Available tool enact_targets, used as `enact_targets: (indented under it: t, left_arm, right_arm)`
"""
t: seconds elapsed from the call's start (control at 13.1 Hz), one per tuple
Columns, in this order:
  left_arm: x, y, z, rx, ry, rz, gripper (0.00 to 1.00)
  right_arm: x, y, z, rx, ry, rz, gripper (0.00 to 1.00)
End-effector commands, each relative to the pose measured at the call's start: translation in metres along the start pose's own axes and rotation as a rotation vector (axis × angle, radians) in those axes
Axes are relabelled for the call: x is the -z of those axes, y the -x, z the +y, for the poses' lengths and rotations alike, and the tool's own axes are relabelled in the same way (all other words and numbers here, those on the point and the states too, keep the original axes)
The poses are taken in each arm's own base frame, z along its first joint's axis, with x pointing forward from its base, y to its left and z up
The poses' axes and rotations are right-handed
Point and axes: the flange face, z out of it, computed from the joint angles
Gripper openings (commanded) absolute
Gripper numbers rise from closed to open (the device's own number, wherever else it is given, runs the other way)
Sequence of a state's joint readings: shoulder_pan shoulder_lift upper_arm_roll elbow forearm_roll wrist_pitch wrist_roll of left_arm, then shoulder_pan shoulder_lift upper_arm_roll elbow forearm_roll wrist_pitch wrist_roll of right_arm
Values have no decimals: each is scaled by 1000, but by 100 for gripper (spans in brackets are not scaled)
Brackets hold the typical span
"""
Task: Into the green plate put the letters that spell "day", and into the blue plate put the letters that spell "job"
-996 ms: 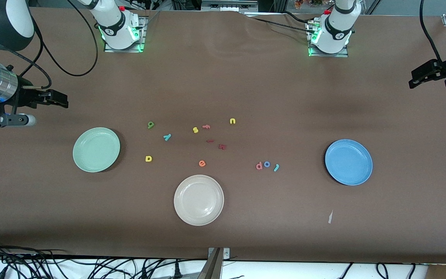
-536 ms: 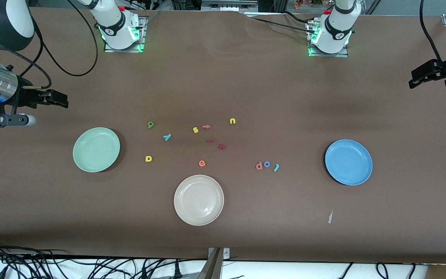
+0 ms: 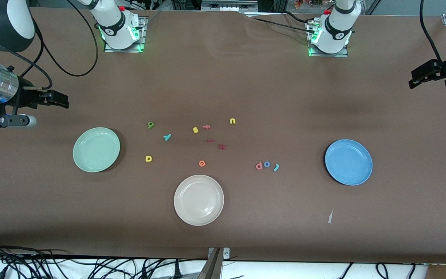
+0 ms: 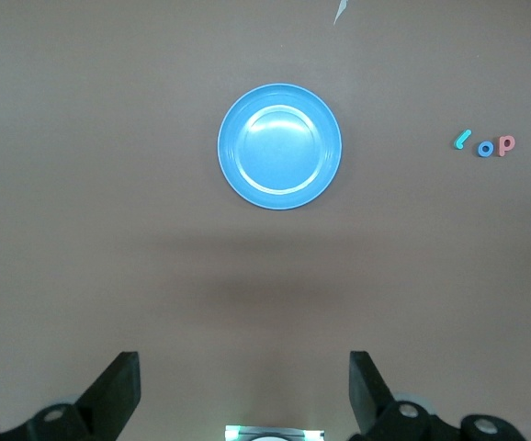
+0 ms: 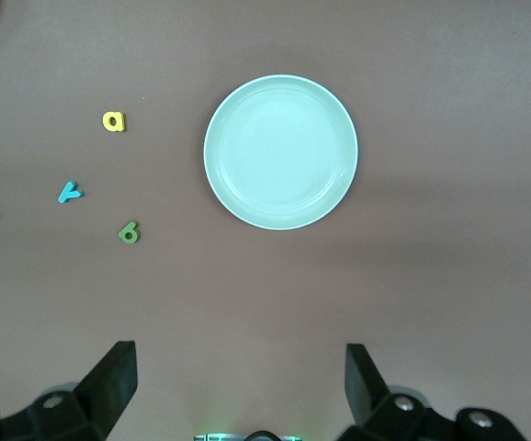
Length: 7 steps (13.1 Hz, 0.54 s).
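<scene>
Front view: both plates bare, nothing sorted yet, first pick pending.

Right gripper [image 3: 62, 102] spread wide and empty, hovering at the frame's edge toward the right arm's end, higher in the picture than the green plate [image 3: 96, 149]. Left gripper [image 3: 414, 80] likewise released and empty at the edge toward the left arm's end, higher in the picture than the blue plate [image 3: 348, 162].

Near the frame's middle, toward the green plate: yellow "a" [image 3: 148, 158], teal "y" [image 3: 167, 136], green "b" [image 3: 151, 124], well apart from one another. Lower in the frame, toward the blue plate: pink "d" [image 3: 259, 166], blue "o" [image 3: 266, 164], teal "j" [image 3: 276, 167], packed in a tight row.

Best to start with the "a", nearest the green plate and with free space around it. Descend straight, straddle only that letter, close gently on so small a piece. For the row, probably take the "j" at the outer end first, to avoid nudging the "o". Leave the cream plate [image 3: 198, 200] and orange "e" [image 3: 202, 163] alone.
</scene>
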<state>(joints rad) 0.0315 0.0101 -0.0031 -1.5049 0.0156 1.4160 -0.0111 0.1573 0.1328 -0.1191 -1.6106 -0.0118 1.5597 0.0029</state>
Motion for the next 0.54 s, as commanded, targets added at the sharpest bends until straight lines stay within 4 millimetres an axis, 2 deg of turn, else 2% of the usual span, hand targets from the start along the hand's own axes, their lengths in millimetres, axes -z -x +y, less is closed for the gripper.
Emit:
enact_targets:
  t: [0.0,0.46]
  left_arm:
    - [6,-2,2,0,11,4,100]
    - [6,-2,4,4,18,4,100]
  right_arm:
    - [-2,2,1,-10,-15,-4,100]
    - [-3,3,-3,-15,-13,-1,100]
